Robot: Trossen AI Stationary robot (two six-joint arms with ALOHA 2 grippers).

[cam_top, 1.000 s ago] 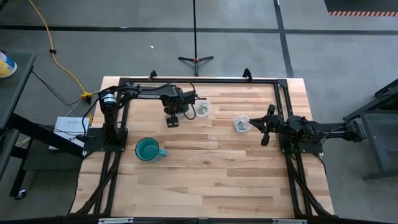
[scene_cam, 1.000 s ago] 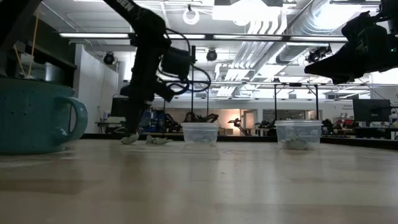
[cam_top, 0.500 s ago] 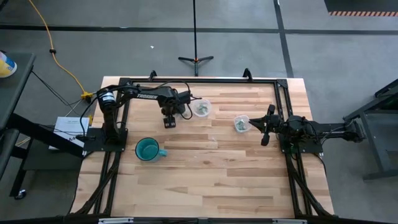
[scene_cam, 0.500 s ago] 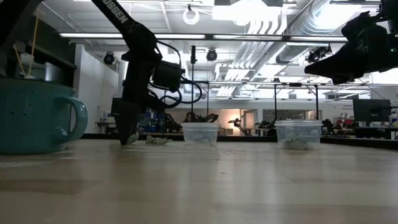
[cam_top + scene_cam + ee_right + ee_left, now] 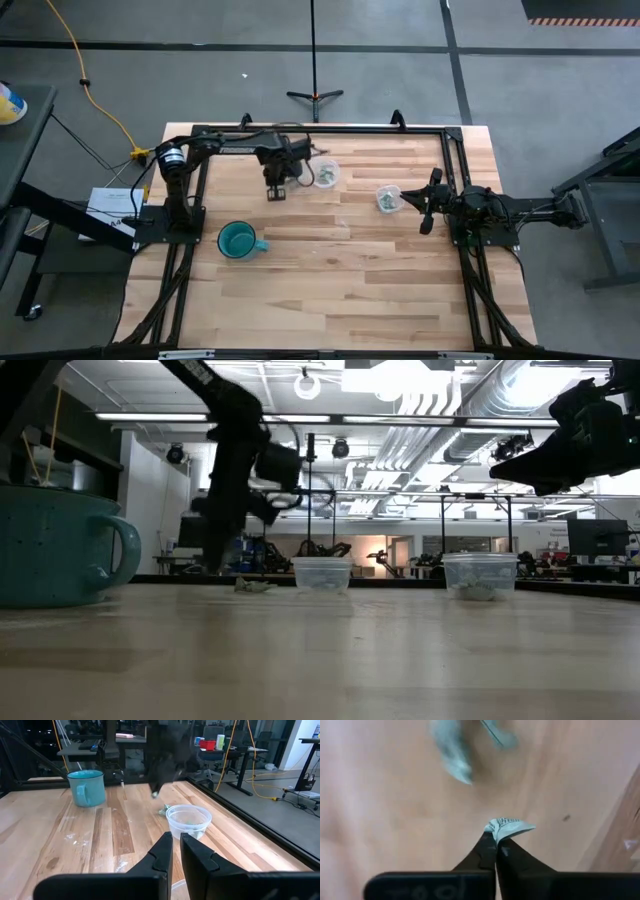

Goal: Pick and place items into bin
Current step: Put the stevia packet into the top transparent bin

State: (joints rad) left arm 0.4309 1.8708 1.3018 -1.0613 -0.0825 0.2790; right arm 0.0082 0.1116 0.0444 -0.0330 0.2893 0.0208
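Note:
My left gripper (image 5: 276, 190) hangs a little above the far left of the table, shut on one tiny pale green-grey item (image 5: 509, 826). Another such item (image 5: 252, 586) lies on the wood just beside it, also blurred in the left wrist view (image 5: 452, 760). Two clear cup-shaped bins stand to the right: one (image 5: 325, 175) near my left gripper, one (image 5: 388, 197) in front of my right gripper (image 5: 428, 205). Both hold pale items. My right gripper (image 5: 175, 842) waits shut above the table, holding nothing. My left gripper pinches the small crumpled item by one end (image 5: 501, 829) between its two fingertips. The fingers come from above, pointing down. The rest of the item sticks out beyond the tips, lifted clear of the wood.
A teal mug (image 5: 240, 240) stands on the near left of the table, and shows large in the low view (image 5: 60, 545). Black frame rails (image 5: 320, 129) run along the table's far and side edges. Bare wood stretches across the near half (image 5: 340, 290).
My left gripper has dipped to the wood beside the left cup, shut on one of the two loose items there, and risen again with it. That item is now clear of the table; the other one still lies where it was.

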